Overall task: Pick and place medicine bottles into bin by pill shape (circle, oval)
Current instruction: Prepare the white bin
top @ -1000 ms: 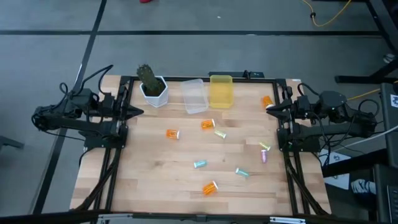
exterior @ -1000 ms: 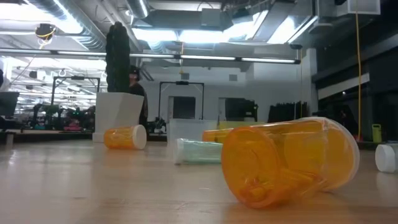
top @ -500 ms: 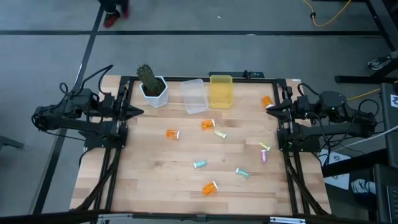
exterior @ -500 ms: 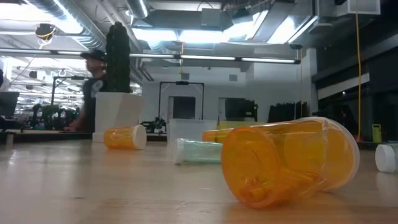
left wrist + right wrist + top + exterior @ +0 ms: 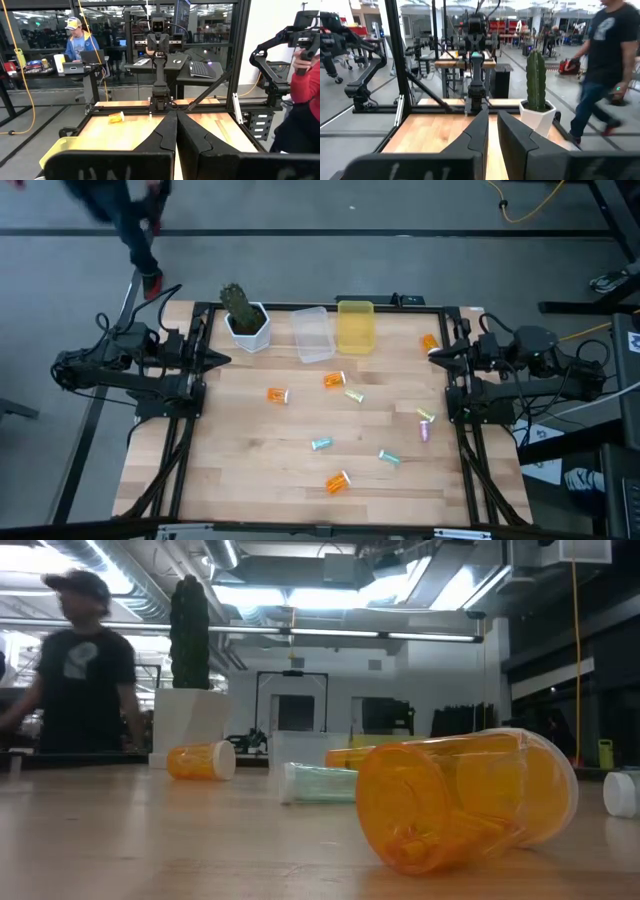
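Several tiny bottles lie on their sides on the wooden table: orange ones, teal ones, a pale green one, and a purple one beside another pale one. In the low view the nearest orange bottle fills the foreground. My left gripper waits at the table's left edge, shut and empty. My right gripper waits at the right edge, its fingers nearly together, empty.
A clear bin and a yellow bin stand at the far edge. A white cactus pot stands at the far left. A person is beyond the table's far left corner. The black frame runs along both sides.
Both arms have kept still and no bottle has moved. A person beyond the far edge has walked toward the table's left side.
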